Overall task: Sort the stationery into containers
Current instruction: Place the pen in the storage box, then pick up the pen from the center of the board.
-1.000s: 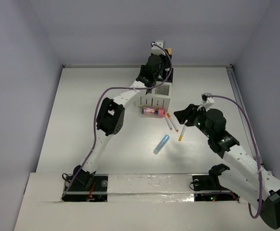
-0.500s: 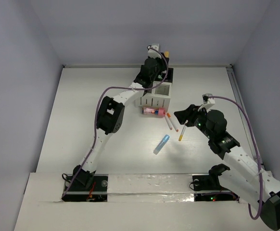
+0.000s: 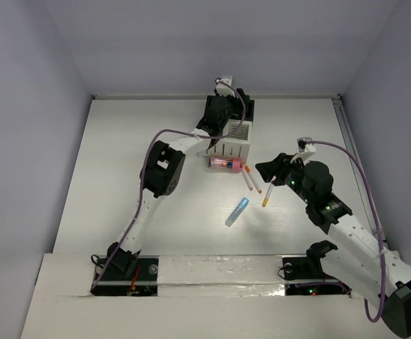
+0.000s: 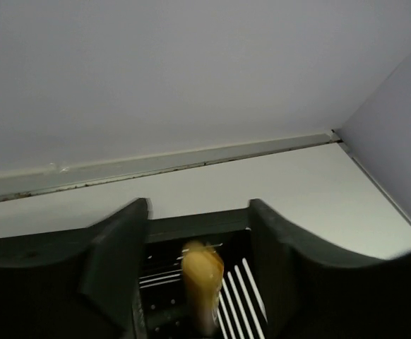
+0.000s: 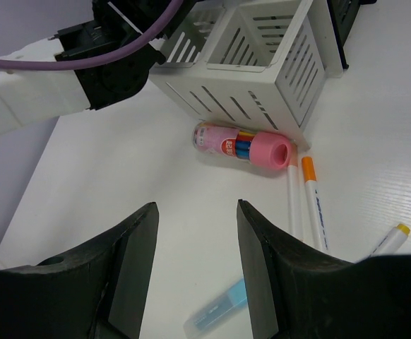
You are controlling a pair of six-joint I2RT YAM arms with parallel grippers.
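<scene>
The containers are a white slotted box (image 3: pixel 231 145) joined to a black box (image 3: pixel 248 113) at the back. My left gripper (image 3: pixel 223 113) hangs over the black box; in the left wrist view its jaws (image 4: pixel 198 212) stand apart, and a blurred orange-capped marker (image 4: pixel 203 275) stands loose between them inside the black slotted compartment. My right gripper (image 3: pixel 270 169) is open and empty (image 5: pixel 195 212) above a blue marker (image 5: pixel 216 316). A fat pink cylinder (image 5: pixel 244 145), two white sticks (image 5: pixel 313 205) and a yellow-capped marker (image 5: pixel 385 241) lie in front of the white box (image 5: pixel 276 42).
The blue marker (image 3: pixel 236 211) lies alone mid-table. The pink cylinder (image 3: pixel 225 164) rests against the white box's front. The left arm stretches across the table's left half. Grey walls close the table at the back and sides.
My left gripper has come down over the black box, and the orange-capped marker that stood above it has sunk out of the top view. The right arm has not moved.
</scene>
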